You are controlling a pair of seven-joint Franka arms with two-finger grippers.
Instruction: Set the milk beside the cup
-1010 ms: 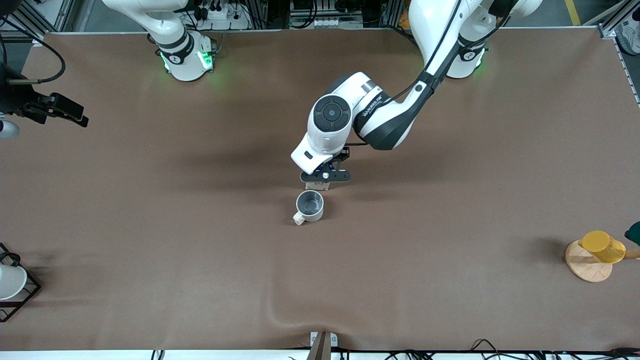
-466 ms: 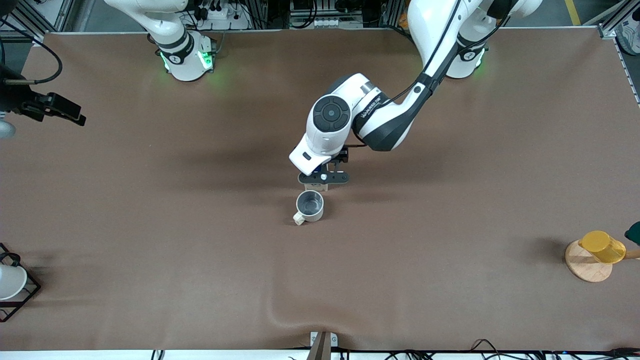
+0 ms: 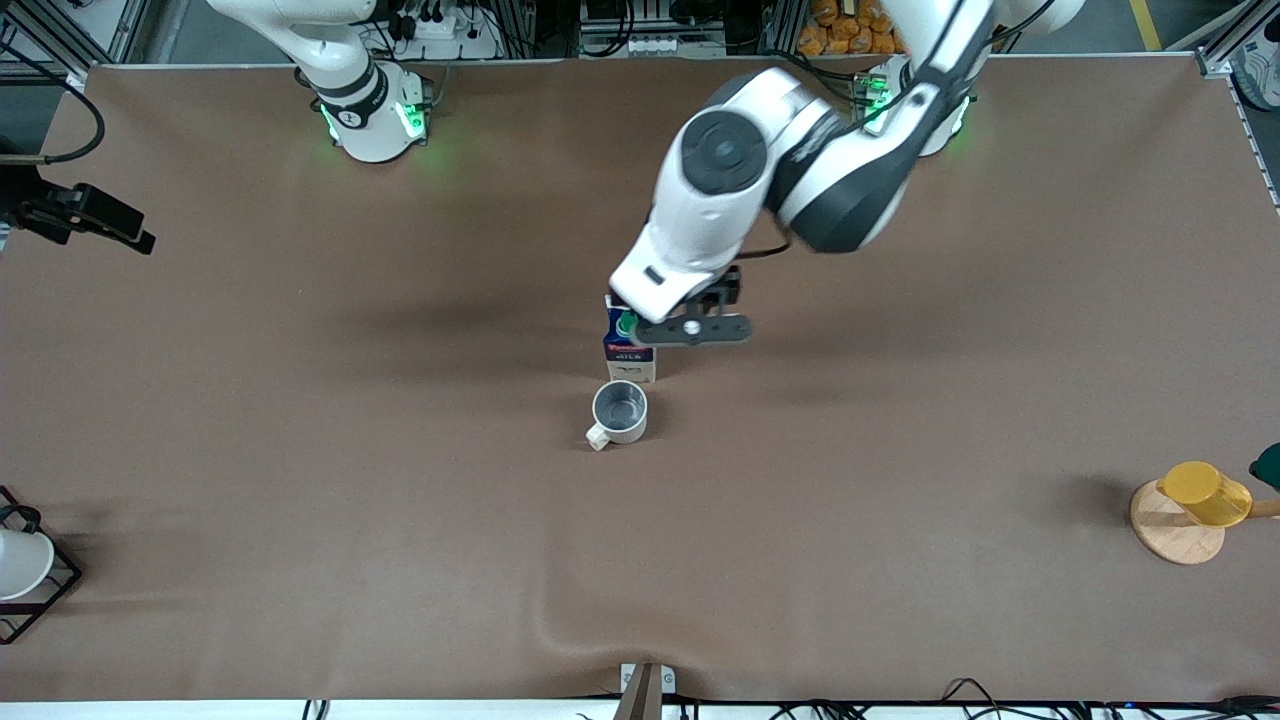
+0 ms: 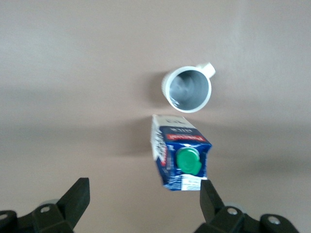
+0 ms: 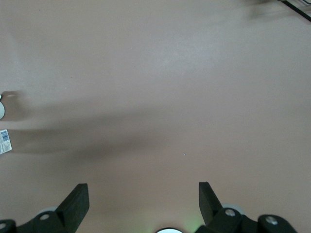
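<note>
Standing upright — milk (image 3: 630, 350) just beside cup (image 3: 620, 412), cap skyward

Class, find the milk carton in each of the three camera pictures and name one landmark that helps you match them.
Front view: the milk carton stands upright mid-table, just farther from the camera than the grey cup, under the open left pincer.
Left wrist view: the carton is in the middle, green cap up, beside the cup.
Right wrist view: the carton is not clearly in it.
Shared landmark: the grey cup, in the front and left wrist views.
</note>
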